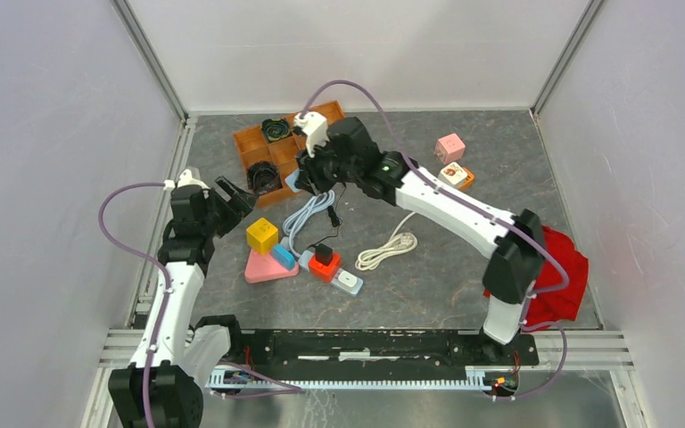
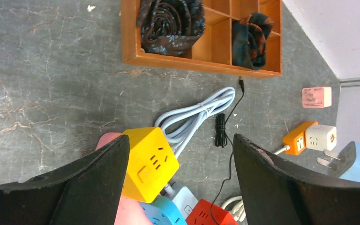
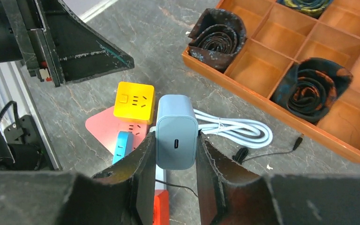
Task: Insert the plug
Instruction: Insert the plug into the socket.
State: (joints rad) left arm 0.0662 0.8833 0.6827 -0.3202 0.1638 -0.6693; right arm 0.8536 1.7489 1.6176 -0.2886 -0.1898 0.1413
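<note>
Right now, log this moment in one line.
right fingers: shut on blue-grey charger | left fingers: open, empty, near yellow cube socket | charger: not yet plugged in

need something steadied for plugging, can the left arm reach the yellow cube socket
Probably yes: the left end effector hangs open close by the yellow cube socket, with nothing between them.

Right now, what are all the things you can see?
tray: one, orange, far middle
rolled ties: three, dark patterned, inside tray
cube socket: one, yellow, centre
triangle socket: one, pink, beside cube socket
blue plug: one, blue, beside triangle socket
power strip: one, white, carrying red adapter, centre
cables: three, pale blue, white, black, centre
small adapters: two, pink, orange-white, far right
cloth: one, red, right
charger: one, bluish, in right gripper
left gripper: one, black, open near cube socket
right gripper: one, black, shut on charger
</note>
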